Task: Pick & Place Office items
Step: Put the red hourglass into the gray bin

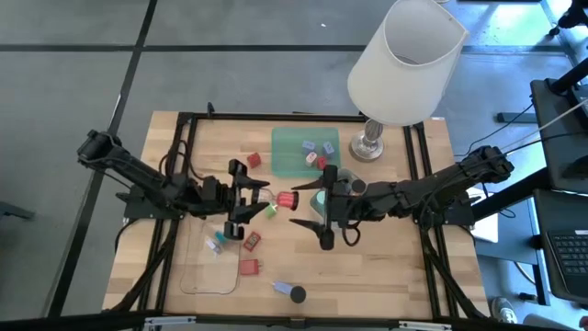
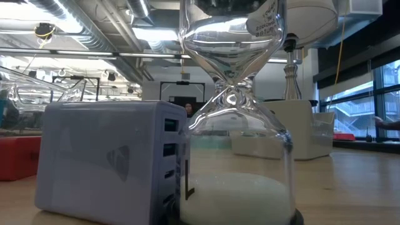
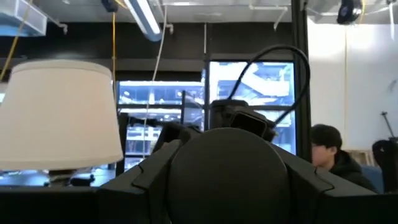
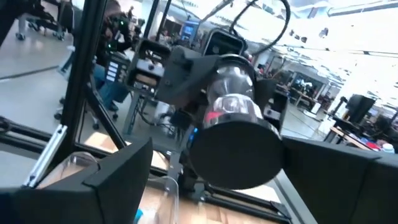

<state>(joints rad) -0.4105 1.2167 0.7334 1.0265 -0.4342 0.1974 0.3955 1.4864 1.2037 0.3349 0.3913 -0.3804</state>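
Observation:
A small clear tube with black round end caps and red inside [image 1: 286, 199] hangs level between my two grippers above the table's middle. My left gripper [image 1: 266, 198] comes from the table's left and is shut on it. My right gripper [image 1: 294, 205] comes from the right and is open, with one finger on either side of the tube's near black cap [image 4: 236, 155] and a gap showing on at least one side. Red blocks [image 1: 251, 241], a green bit [image 1: 272, 211] and pale pieces lie on the wood. A few small bits sit in the green tray [image 1: 294, 152]. My left gripper pinches the tube between its two fingers at the end toward the table's left [image 4: 221, 65]. It comes in level from the left. The tube points on toward the right gripper, lying level and lifted clear of the table. Its black cap [image 3: 227, 174] fills the space between my fingers.
The white-shaded lamp [image 1: 404, 55] stands at the far right beside the green tray. A clear tray [image 1: 207, 267] lies near the left front. An hourglass [image 2: 237, 125] and a pale charger block [image 2: 106, 162] stand at the near edge. A person sits beyond the table.

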